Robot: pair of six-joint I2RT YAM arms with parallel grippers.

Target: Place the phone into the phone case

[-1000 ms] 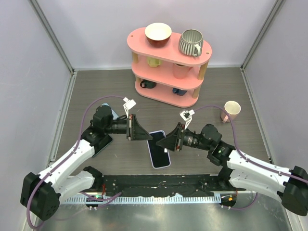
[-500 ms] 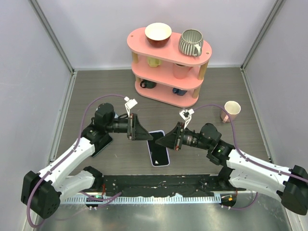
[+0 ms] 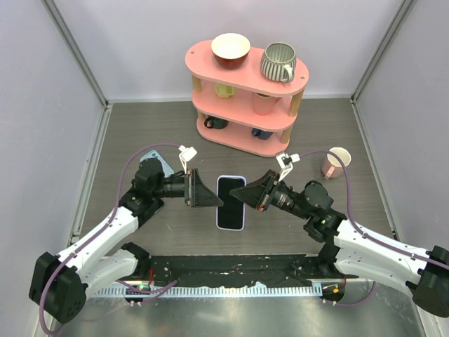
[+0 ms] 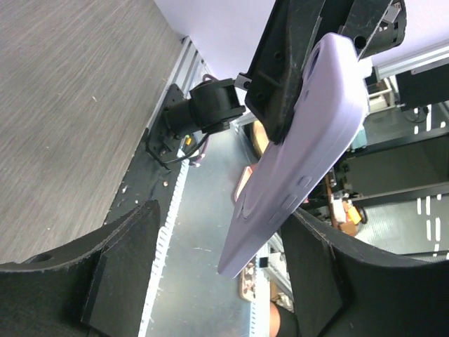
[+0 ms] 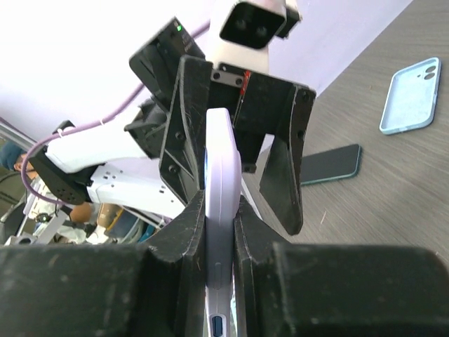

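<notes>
The phone (image 3: 230, 201), dark screen up, sits inside a lavender phone case (image 3: 219, 223) and hangs above the middle of the table. My right gripper (image 3: 247, 194) is shut on its right edge. In the right wrist view the case's side (image 5: 222, 182) is clamped between the two black fingers of that gripper (image 5: 221, 210). My left gripper (image 3: 209, 199) stands open at the phone's left edge. In the left wrist view the case's back (image 4: 309, 140) reaches down between the spread fingers of that gripper (image 4: 217, 274), without being squeezed.
A pink three-tier shelf (image 3: 210, 57) with a bowl and mugs stands at the back. A pale mug (image 3: 338, 161) is on the table at right. A light blue case (image 5: 410, 95) and a second dark phone (image 5: 330, 165) lie near the left arm.
My left gripper has opened and let go of the cased phone. The right gripper has closed on it and carried it up and away from the table's near edge, squaring it up.
</notes>
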